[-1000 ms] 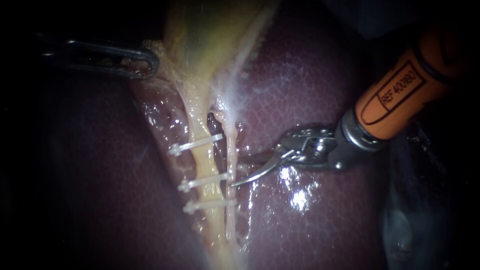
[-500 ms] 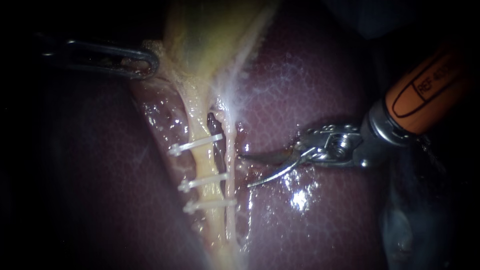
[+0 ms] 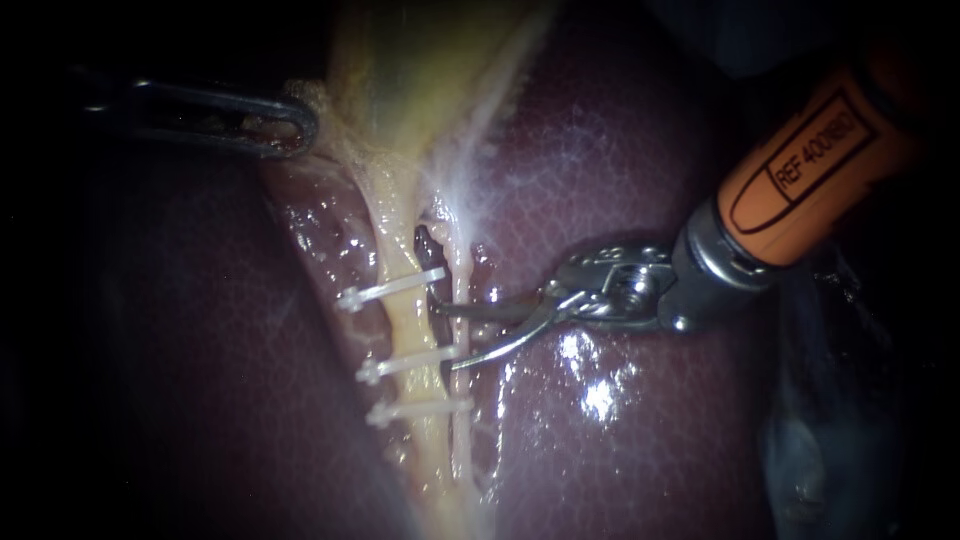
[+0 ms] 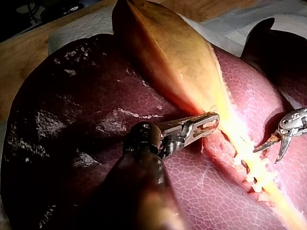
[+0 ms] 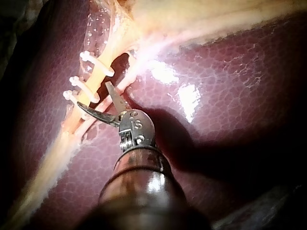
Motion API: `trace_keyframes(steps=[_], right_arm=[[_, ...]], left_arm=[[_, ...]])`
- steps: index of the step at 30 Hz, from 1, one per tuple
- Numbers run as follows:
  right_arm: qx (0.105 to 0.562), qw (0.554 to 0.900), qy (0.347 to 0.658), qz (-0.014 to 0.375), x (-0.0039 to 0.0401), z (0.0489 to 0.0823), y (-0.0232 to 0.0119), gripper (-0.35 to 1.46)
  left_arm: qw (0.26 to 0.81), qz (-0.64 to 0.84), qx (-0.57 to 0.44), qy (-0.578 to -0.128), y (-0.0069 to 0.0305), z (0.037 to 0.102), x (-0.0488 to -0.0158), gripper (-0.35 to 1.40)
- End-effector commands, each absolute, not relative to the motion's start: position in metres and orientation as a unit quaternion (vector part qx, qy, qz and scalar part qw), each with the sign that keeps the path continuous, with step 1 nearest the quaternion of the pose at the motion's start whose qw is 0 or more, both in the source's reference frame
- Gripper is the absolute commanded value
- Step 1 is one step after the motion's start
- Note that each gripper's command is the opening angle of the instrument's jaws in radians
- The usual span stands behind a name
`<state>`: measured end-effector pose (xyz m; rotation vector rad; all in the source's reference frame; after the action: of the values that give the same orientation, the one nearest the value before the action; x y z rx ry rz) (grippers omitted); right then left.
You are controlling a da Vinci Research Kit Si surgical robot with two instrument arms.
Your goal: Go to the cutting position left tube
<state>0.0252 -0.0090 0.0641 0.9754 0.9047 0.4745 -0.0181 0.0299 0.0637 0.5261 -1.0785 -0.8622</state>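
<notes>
The yellow left tube [image 3: 405, 320] runs down from the gallbladder [image 3: 420, 70] and carries three white clips [image 3: 392, 288]. A thinner pale right tube [image 3: 462, 285] lies just beside it. My right instrument [image 3: 447, 336] comes in from the right with its blades open. The upper blade tip lies in the gap between the tubes below the top clip, and the lower tip lies by the end of the middle clip [image 3: 410, 362]. In the right wrist view these blades [image 5: 93, 94] reach over the right tube towards the clipped one. My left instrument [image 3: 290, 125] is shut on gallbladder tissue at the upper left.
Dark red liver [image 3: 620, 430] surrounds the tubes, wet and shiny to the right under the right instrument's orange shaft [image 3: 800, 180]. The left wrist view shows the left instrument [image 4: 204, 125] at the gallbladder's narrow end [image 4: 177, 62], with the right instrument's blades [image 4: 276, 146] beyond it.
The right instrument pulled back to the right, then advanced left again; its open blades now reach further left, up to the tubes between the top and middle clips. The left instrument has not moved.
</notes>
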Motion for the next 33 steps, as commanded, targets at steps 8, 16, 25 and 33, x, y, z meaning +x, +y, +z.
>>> trace_keyframes(steps=[8,16,25,33], right_arm=[[0.463,0.749,0.422,0.214,0.0261,0.0669,-0.0089,1.39],[0.506,0.706,0.448,0.209,0.0287,0.0661,-0.0091,1.39],[0.543,0.666,0.472,0.196,0.0316,0.0646,-0.0095,1.38],[0.554,0.641,0.497,0.186,0.0337,0.0644,-0.0096,1.36]], left_arm=[[0.74,-0.393,0.239,-0.491,0.0299,0.0638,-0.0181,-0.35],[0.74,-0.393,0.239,-0.491,0.0299,0.0638,-0.018,-0.35],[0.74,-0.393,0.239,-0.491,0.0299,0.0637,-0.018,-0.35],[0.74,-0.393,0.239,-0.491,0.0299,0.0638,-0.018,-0.35]])
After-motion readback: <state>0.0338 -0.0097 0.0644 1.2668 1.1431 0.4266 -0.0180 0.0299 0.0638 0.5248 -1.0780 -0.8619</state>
